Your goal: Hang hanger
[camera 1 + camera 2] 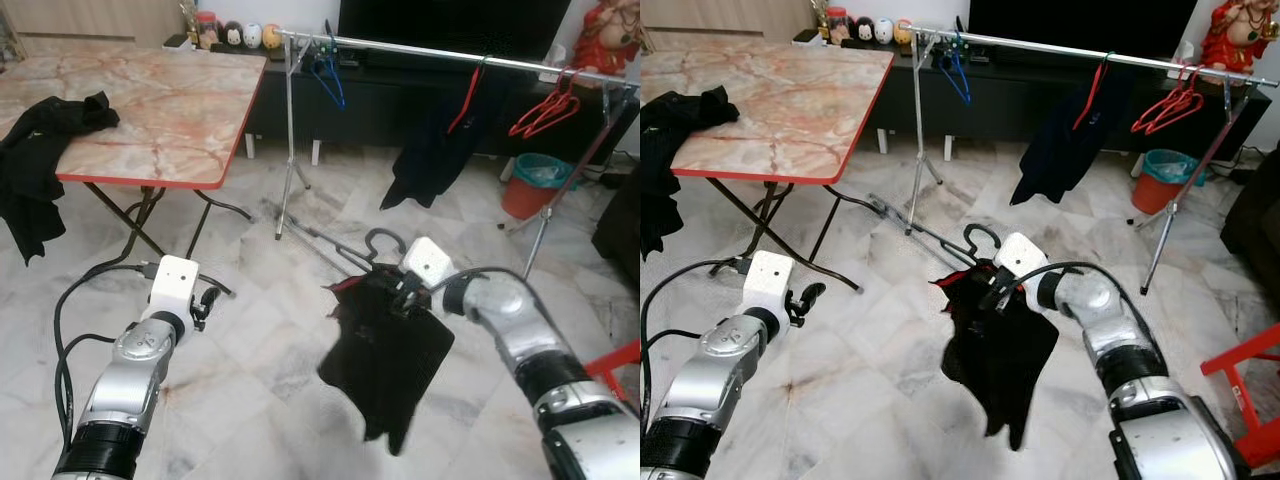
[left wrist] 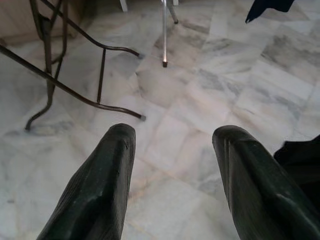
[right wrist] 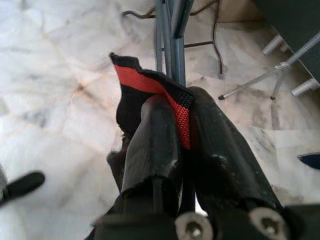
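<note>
My right gripper (image 1: 404, 291) is shut on the collar of a black garment (image 1: 392, 372) with a red inner band (image 3: 161, 90), held low above the floor. The black hanger's hook (image 1: 384, 240) sticks up behind the gripper. In the right wrist view both fingers (image 3: 155, 135) pinch the red-edged fabric. The silver clothes rail (image 1: 440, 55) runs across the back, well above and beyond the garment. My left gripper (image 2: 172, 135) is open over bare floor, to the garment's left.
On the rail hang a blue hanger (image 1: 328, 76), a dark garment on a red hanger (image 1: 435, 150) and red hangers (image 1: 545, 112). A marble-topped folding table (image 1: 160, 120) with black clothing (image 1: 40, 150) stands left. A bin (image 1: 535, 185) and red frame (image 1: 615, 362) are on the right.
</note>
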{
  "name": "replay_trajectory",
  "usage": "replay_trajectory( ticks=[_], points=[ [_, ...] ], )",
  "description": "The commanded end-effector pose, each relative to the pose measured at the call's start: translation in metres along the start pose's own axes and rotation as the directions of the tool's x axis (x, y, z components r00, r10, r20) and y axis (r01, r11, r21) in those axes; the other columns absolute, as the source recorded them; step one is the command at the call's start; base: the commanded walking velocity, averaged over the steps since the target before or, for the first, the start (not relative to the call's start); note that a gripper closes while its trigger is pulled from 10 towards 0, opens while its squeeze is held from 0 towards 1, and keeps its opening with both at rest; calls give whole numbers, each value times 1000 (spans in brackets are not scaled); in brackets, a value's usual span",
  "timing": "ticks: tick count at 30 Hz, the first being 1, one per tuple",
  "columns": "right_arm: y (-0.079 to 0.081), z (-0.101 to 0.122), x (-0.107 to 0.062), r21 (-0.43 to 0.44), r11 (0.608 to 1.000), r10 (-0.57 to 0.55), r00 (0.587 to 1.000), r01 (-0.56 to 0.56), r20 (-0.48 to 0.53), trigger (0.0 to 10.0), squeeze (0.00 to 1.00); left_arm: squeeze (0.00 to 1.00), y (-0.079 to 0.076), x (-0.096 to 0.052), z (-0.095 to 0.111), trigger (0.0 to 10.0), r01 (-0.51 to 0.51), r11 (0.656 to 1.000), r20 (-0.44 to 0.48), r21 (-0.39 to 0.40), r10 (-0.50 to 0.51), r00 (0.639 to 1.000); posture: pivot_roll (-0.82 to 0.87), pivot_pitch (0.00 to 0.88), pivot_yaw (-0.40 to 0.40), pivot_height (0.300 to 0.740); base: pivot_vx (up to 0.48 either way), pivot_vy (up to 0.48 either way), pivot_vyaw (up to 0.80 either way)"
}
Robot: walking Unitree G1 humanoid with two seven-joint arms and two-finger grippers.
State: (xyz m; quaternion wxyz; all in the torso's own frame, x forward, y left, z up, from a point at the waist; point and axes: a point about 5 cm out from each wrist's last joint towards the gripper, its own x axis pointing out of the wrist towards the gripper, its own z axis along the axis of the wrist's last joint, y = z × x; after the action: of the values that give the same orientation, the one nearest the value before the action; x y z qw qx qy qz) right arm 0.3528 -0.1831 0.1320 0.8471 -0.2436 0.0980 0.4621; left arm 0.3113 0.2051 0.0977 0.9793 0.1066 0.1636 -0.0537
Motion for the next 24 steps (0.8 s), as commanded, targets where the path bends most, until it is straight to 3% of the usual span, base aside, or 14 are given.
replay_trajectory(
  ticks=[1, 5, 12, 15, 18, 24],
  points=[
    [-6, 11, -6, -39, 998, 49, 998, -47, 40, 10000, 0, 0, -4, 0, -6, 10000, 31, 999, -34, -19, -32, 999, 160, 0, -63, 740, 0, 0, 0],
    [0, 17, -22, -62, 958, 283, 957, -279, 67, 10000, 0, 0, -22, -5, -17, 10000, 174, 982, -84, -71, -180, 980, 162, 0, -64, 740, 0, 0, 0],
    [-1, 17, -27, -38, 937, 349, 934, -347, 75, 10000, 0, 0, -42, -13, -27, 10000, 340, 939, -121, -56, -345, 931, 168, 0, -69, 740, 0, 0, 0],
    [-1, 22, -29, -25, 925, 378, 916, -378, 137, 10000, 0, 0, -48, -17, -30, 10000, 404, 912, -139, -74, -411, 901, 172, 0, -72, 740, 0, 0, 0],
    [-3, 43, -31, -28, 903, 415, 855, -428, 311, 10000, 0, 0, -51, -20, -29, 10000, 465, 880, -120, -100, -475, 872, 177, 0, -79, 740, 0, 0, 0],
    [-1, 45, -31, -43, 885, 452, 835, -463, 315, 10000, 0, 0, -54, -22, -25, 10000, 516, 849, -80, -112, -525, 847, 180, 0, -84, 740, 0, 0, 0]
  ],
)
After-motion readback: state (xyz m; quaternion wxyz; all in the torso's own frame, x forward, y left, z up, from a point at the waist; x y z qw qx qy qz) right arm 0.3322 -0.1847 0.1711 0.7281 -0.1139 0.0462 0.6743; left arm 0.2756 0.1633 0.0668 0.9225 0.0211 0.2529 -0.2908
